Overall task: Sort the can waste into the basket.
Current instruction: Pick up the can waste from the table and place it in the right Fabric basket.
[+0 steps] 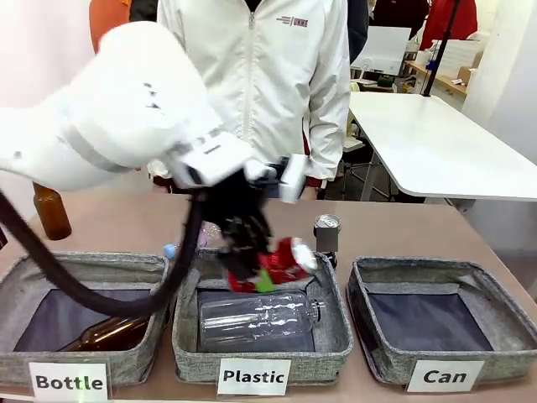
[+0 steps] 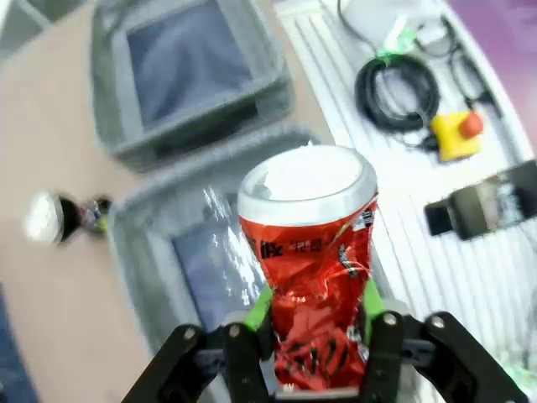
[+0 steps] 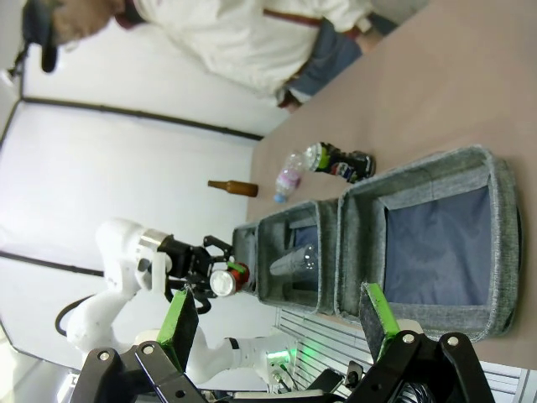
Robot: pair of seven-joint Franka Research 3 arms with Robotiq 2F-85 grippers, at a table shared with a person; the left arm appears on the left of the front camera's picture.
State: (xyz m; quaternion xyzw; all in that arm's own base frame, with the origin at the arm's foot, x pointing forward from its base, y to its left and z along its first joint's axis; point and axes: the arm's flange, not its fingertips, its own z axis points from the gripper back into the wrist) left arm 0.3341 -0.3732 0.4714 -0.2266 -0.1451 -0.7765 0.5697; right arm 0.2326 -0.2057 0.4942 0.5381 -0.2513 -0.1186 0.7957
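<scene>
My left gripper (image 1: 252, 264) is shut on the crushed red can (image 1: 284, 262) and holds it in the air over the "Plastic" bin. In the left wrist view the red can (image 2: 315, 269) stands between the green pads (image 2: 258, 306), silver end tipped toward the camera. The dark can with a silver top (image 1: 326, 231) stands on the table behind the bins. The grey "Can" basket (image 1: 503, 353) sits at the right, holding nothing; the same basket (image 3: 503, 235) lies just beyond my right gripper (image 3: 277, 323), which is open and holds nothing.
The "Plastic" bin (image 1: 336, 336) holds a clear bottle (image 1: 256, 321). The "Bottle" bin (image 1: 17, 361) holds a brown bottle (image 1: 113, 334). Another brown bottle (image 1: 52, 211) stands far left. A person in a white jacket (image 1: 268, 84) stands across the table.
</scene>
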